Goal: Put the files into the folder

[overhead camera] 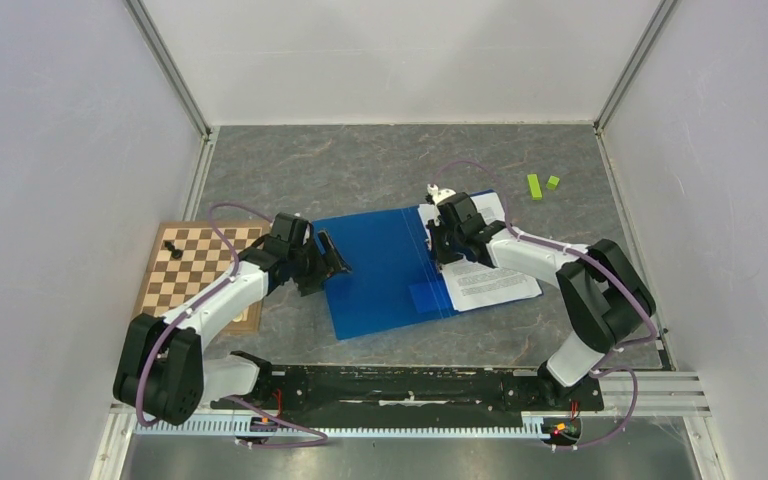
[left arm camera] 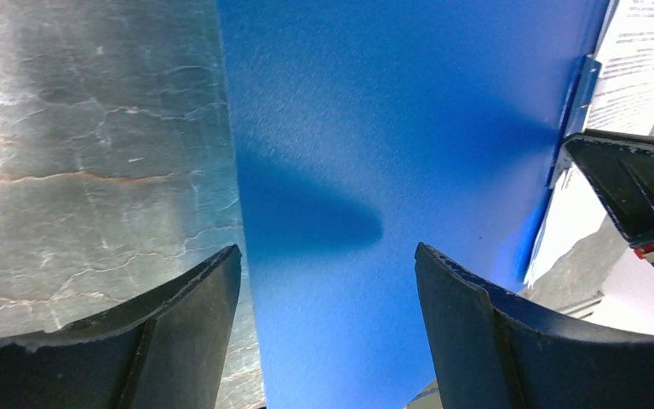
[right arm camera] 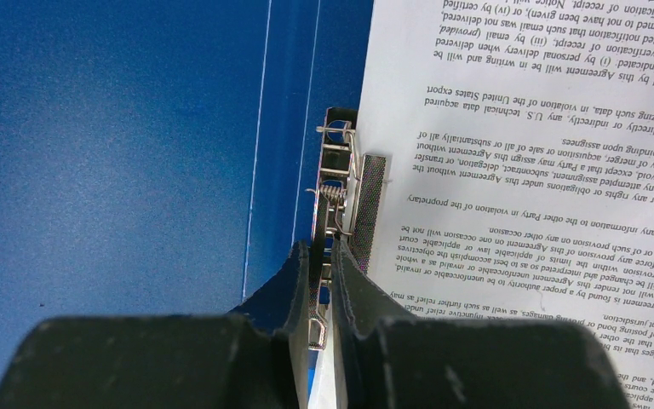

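My right gripper (right arm camera: pixel 321 256) is pinched almost closed on the metal clip (right arm camera: pixel 338 183) of the folder (overhead camera: pixel 380 270). The files (overhead camera: pixel 495 280) lie against the clip's right side. My left gripper (left arm camera: pixel 328 256) hangs wide open and empty over the folder's left edge. I'd hold the clip firmly while seating the sheets' edge squarely beneath it.

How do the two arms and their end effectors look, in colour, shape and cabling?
Both arms, the left arm and the right arm, have white links between bulky black joints. A thin purple cable loops loosely along each. The left end effector and right end effector are black; their fingers are matt, curved wedges with scuffed pale edges.
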Controlling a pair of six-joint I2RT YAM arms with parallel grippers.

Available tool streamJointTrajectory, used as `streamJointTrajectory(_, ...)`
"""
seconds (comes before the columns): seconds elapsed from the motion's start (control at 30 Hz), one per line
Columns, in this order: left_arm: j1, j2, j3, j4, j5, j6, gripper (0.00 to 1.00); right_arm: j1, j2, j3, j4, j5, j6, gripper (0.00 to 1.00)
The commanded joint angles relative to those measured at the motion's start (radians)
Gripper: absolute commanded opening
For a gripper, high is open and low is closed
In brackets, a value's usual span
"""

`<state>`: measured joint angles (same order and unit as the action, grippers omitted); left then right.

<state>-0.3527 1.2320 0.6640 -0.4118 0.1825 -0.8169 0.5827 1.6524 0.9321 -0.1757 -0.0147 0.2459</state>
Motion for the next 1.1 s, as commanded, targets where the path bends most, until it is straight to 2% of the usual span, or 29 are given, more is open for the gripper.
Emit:
streamJointTrajectory(0.0,0.007,-0.037,0.004,0.087,0.063,-0.004,0.81,-0.012,-0.053,0.0,0.036,-0.063,0.026,0.0)
streamJointTrajectory(0.23,0.006,-0.117,0.084,0.087,0.101,-0.026,0.82,-0.013,-0.05,-0.041,0.081,-0.09,0.061,0.0)
streamJointTrajectory(0.4,0.006,-0.161,0.101,0.167,0.177,-0.072,0.82,-0.013,-0.034,-0.107,0.202,-0.155,0.158,0.0)
streamJointTrajectory(0.7,0.002,-0.105,0.192,0.237,0.244,-0.109,0.83,0.034,0.028,-0.127,0.351,-0.186,0.299,0.0)
streamJointTrajectory(1.07,-0.024,-0.052,0.316,0.243,0.24,-0.122,0.83,0.122,0.159,-0.038,0.425,-0.154,0.412,0.0)
